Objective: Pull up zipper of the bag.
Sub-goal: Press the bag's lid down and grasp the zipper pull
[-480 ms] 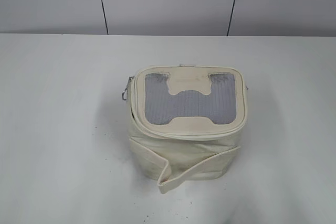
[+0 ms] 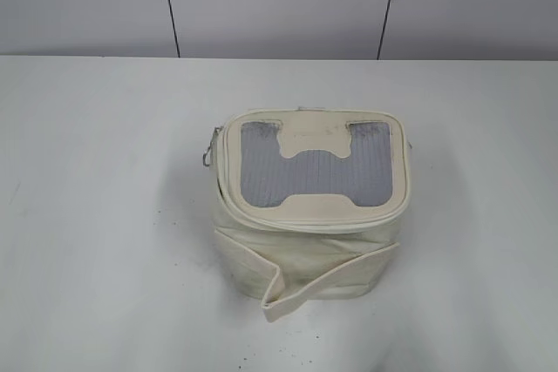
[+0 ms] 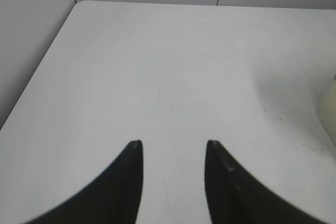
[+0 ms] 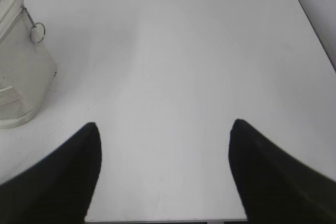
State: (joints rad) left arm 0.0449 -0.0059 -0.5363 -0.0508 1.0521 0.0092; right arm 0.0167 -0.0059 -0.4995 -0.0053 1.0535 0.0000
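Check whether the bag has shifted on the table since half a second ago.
No. The bag sits in the same spot under the two dark wall seams.

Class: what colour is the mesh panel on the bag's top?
Grey, framed by cream; the mesh panel on the bag shows best in the exterior view.

We see bright, even, diffuse light across the white table (image 2: 96, 215), which reads almost washed out, its surface detail faint. Around the bag (image 2: 312, 202) only a soft, weak shadow falls, slightly stronger to its left and front, so the light seems to come from above. No hard glare shows on the bag's top. The exterior view is mildly soft and grainy. In the wrist views the left gripper (image 3: 174, 148) and right gripper (image 4: 164, 127) show as black, featureless, blurred shapes close to the lens, while the table beyond looks pale and hazy.
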